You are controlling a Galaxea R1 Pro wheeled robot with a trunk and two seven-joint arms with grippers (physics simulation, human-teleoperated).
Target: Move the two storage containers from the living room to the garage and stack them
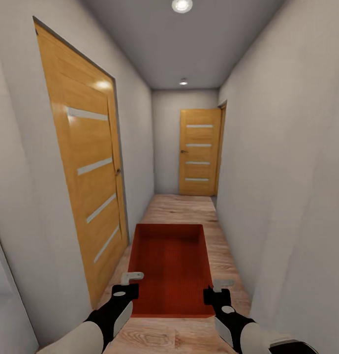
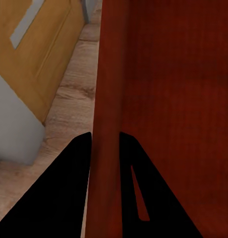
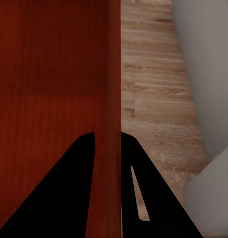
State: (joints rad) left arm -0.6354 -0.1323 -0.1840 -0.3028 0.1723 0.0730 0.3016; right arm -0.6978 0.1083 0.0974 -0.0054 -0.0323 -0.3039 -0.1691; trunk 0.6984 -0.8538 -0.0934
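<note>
Red-orange and lidless, the rectangular storage container is hanging between both arms above the light wood plank floor of a narrow hallway. The left pincer is clamping one side wall; the right pincer is clamping the opposite wall. Wooden doors are flanking the passage.

Left tool astride red container wall
</note>
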